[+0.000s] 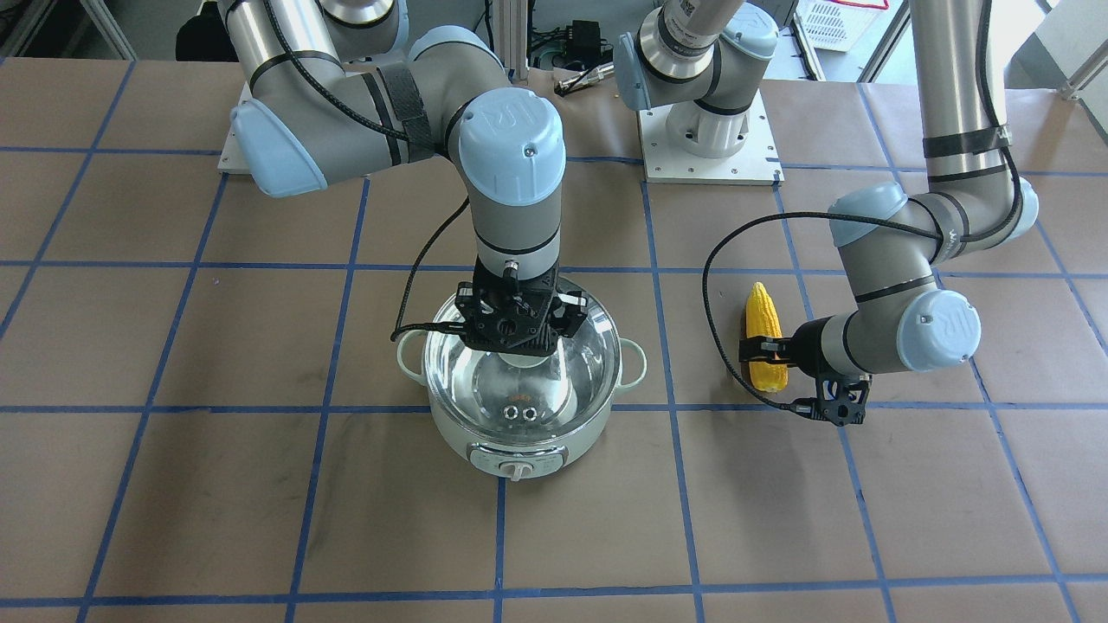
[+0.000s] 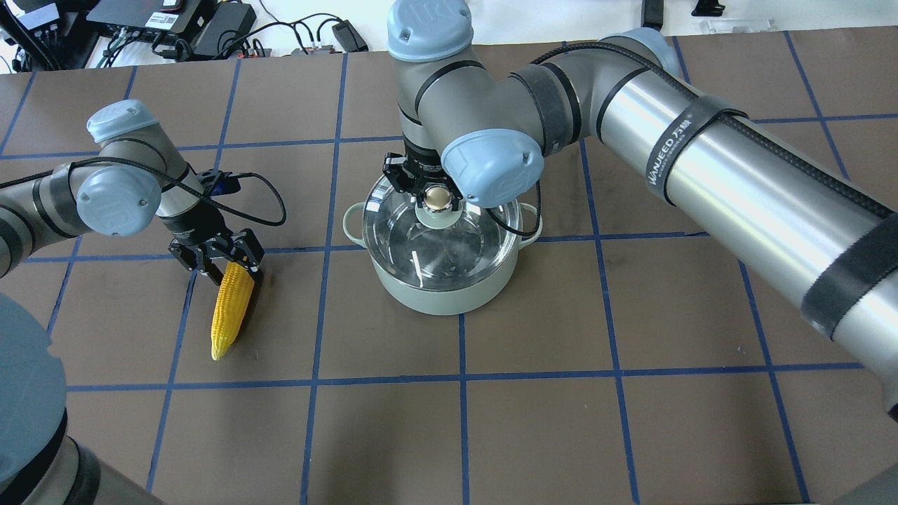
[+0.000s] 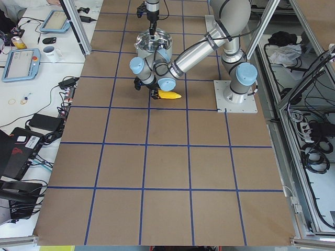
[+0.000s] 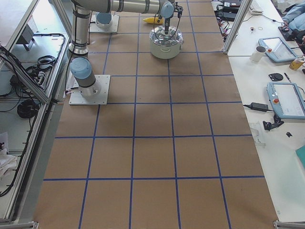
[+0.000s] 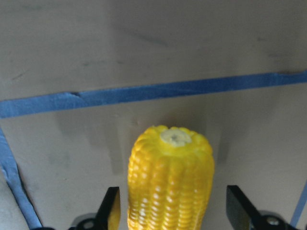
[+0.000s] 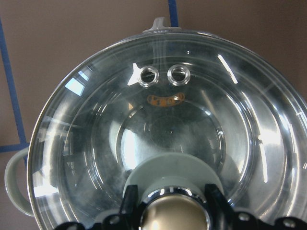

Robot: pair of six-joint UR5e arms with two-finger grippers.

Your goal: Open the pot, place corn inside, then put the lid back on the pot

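Note:
The pale green pot (image 2: 449, 298) stands mid-table with its dial (image 1: 518, 470) facing away from me. The clear glass lid (image 6: 163, 120) sits on it, also in the overhead view (image 2: 456, 245). My right gripper (image 2: 435, 196) points down over the lid's centre, its fingers (image 6: 130, 203) close against both sides of the beige knob (image 6: 175, 215). The yellow corn (image 2: 231, 308) lies flat on the table to the pot's left. My left gripper (image 5: 170, 213) is open, its fingers (image 5: 111, 211) straddling the corn's blunt end (image 5: 175, 139) with gaps on both sides.
The table is brown paper with a blue tape grid (image 2: 316, 384). The two arm bases (image 1: 705, 138) stand on white plates at its robot side. Cables and electronics (image 2: 175, 21) lie past the far edge. The right arm's long forearm (image 2: 736, 175) spans the table's right half.

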